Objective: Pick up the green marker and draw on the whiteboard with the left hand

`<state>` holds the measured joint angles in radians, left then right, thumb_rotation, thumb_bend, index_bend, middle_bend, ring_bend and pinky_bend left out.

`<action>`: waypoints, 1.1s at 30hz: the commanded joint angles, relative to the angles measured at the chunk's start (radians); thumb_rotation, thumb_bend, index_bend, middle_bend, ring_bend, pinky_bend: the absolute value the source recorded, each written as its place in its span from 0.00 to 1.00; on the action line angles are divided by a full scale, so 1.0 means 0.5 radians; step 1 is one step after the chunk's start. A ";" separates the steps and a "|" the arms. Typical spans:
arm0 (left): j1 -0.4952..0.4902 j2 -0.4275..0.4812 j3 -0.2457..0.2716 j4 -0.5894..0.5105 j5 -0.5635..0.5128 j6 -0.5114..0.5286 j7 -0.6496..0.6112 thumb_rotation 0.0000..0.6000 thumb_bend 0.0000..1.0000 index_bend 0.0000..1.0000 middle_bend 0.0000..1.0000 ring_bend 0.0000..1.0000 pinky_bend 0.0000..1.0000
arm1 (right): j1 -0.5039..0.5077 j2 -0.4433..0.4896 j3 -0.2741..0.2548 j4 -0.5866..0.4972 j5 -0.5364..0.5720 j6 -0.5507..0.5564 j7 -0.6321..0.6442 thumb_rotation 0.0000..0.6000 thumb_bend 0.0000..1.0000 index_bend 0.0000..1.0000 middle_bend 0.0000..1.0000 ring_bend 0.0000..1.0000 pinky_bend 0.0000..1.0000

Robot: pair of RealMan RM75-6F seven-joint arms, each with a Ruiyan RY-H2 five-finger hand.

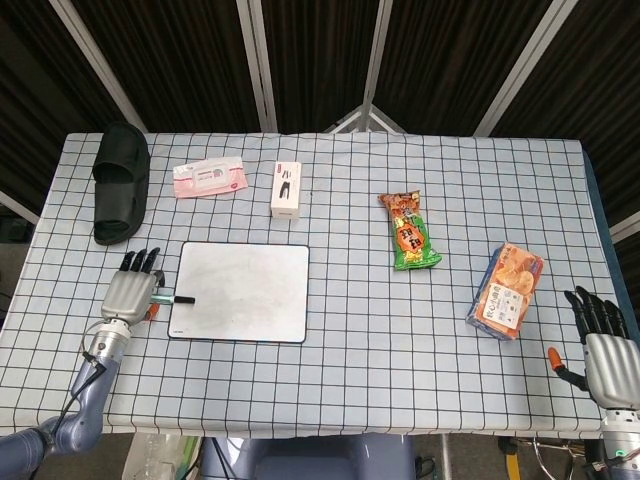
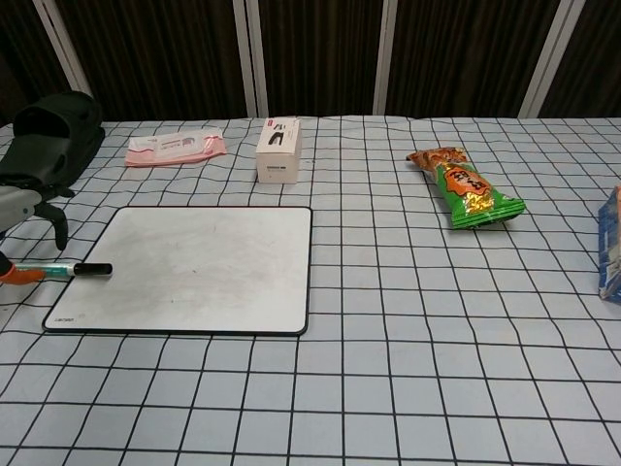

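- Green and slim, the marker (image 2: 60,269) lay on the bench (image 1: 350,360) with its black capped end reaching over the left edge of the whiteboard (image 1: 240,291), a spot that suited a reach from the left side.
- The left robot hand (image 1: 130,292) hovered over the marker's barrel, fingers apart and pointing away from the robot; no fingers wrapped the barrel, so it was judged empty and poised to grasp.
- In the chest view an orange fingertip sat at the marker's rear end, but contact could not be confirmed.
- The right robot hand (image 1: 603,345) waited at the bench's near right corner, well apart from the work, fingers spread and holding nothing, which fitted a task given to the left side alone.
- The whiteboard was a flat, smooth rectangle with rounded corners and a dark rim, lying square to the grid, its surface bare of clear marks.
- A white cloth ruled in dark squares covered the bench.
- Behind the board stood a small white carton (image 1: 287,190), and beside that lay a pink flat packet (image 1: 209,179).
- A black rubbery slipper (image 1: 121,183) rested near the back left corner.
- To the right lay a glossy, crinkled green and orange snack bag (image 1: 408,232) and an orange and blue snack pack (image 1: 506,291).
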<state>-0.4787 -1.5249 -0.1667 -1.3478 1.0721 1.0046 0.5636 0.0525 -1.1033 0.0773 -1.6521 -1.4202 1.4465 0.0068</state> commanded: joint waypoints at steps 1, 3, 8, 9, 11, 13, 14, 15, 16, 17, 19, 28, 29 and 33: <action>-0.009 -0.014 0.004 0.008 -0.018 -0.011 0.003 1.00 0.44 0.43 0.00 0.00 0.00 | -0.001 0.000 -0.001 -0.001 -0.002 0.002 0.000 1.00 0.35 0.00 0.00 0.00 0.00; -0.014 -0.024 0.008 0.015 -0.028 -0.015 0.006 1.00 0.46 0.44 0.00 0.00 0.00 | -0.001 -0.001 -0.002 -0.001 -0.005 0.004 -0.001 1.00 0.35 0.00 0.00 0.00 0.00; -0.027 -0.042 0.018 0.041 -0.051 -0.015 0.024 1.00 0.48 0.45 0.00 0.00 0.00 | -0.002 -0.006 0.000 0.006 -0.008 0.011 -0.001 1.00 0.35 0.00 0.00 0.00 0.00; -0.030 -0.045 0.018 0.048 -0.057 -0.016 0.028 1.00 0.48 0.46 0.00 0.00 0.00 | -0.002 -0.005 0.001 0.006 -0.008 0.011 0.000 1.00 0.35 0.00 0.00 0.00 0.00; -0.035 -0.047 0.018 0.055 -0.070 -0.019 0.030 1.00 0.48 0.46 0.00 0.00 0.00 | -0.002 -0.006 0.000 0.005 -0.009 0.011 0.001 1.00 0.35 0.00 0.00 0.00 0.00; -0.041 -0.050 0.017 0.061 -0.080 -0.022 0.032 1.00 0.48 0.47 0.00 0.00 0.00 | -0.003 -0.007 -0.001 0.007 -0.010 0.011 0.001 1.00 0.35 0.00 0.00 0.00 0.00; -0.042 -0.051 0.017 0.062 -0.083 -0.022 0.032 1.00 0.48 0.47 0.00 0.00 0.00 | -0.003 -0.007 -0.001 0.007 -0.010 0.011 0.001 1.00 0.35 0.00 0.00 0.00 0.00; -0.045 -0.054 0.017 0.063 -0.089 -0.023 0.030 1.00 0.48 0.47 0.00 0.00 0.00 | -0.003 -0.008 -0.001 0.007 -0.010 0.011 0.001 1.00 0.35 0.00 0.00 0.00 0.00; -0.046 -0.055 0.017 0.062 -0.091 -0.024 0.029 1.00 0.48 0.48 0.00 0.00 0.00 | -0.003 -0.008 -0.001 0.008 -0.010 0.011 0.002 1.00 0.35 0.00 0.00 0.00 0.00; -0.048 -0.058 0.020 0.062 -0.095 -0.023 0.030 1.00 0.48 0.48 0.00 0.00 0.00 | -0.003 -0.009 -0.001 0.008 -0.009 0.011 0.002 1.00 0.35 0.00 0.00 0.00 0.00; -0.050 -0.061 0.025 0.062 -0.099 -0.021 0.033 1.00 0.50 0.49 0.00 0.00 0.00 | -0.003 -0.009 -0.001 0.007 -0.009 0.011 0.003 1.00 0.35 0.00 0.00 0.00 0.00; -0.056 -0.068 0.042 0.074 -0.127 -0.015 0.042 1.00 0.52 0.54 0.00 0.00 0.00 | -0.006 -0.008 -0.002 0.004 -0.010 0.014 0.006 1.00 0.35 0.00 0.00 0.00 0.00; -0.056 -0.068 0.042 0.073 -0.128 -0.013 0.040 1.00 0.53 0.55 0.00 0.00 0.00 | -0.006 -0.008 -0.002 0.004 -0.010 0.015 0.006 1.00 0.35 0.00 0.00 0.00 0.00; -0.054 -0.069 0.036 0.057 -0.112 0.009 0.004 1.00 0.54 0.59 0.02 0.00 0.00 | -0.006 -0.009 0.000 0.003 -0.012 0.019 0.010 1.00 0.35 0.00 0.00 0.00 0.00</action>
<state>-0.5061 -1.5592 -0.1474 -1.3163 1.0127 1.0052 0.5712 0.0493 -1.1079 0.0775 -1.6507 -1.4262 1.4559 0.0117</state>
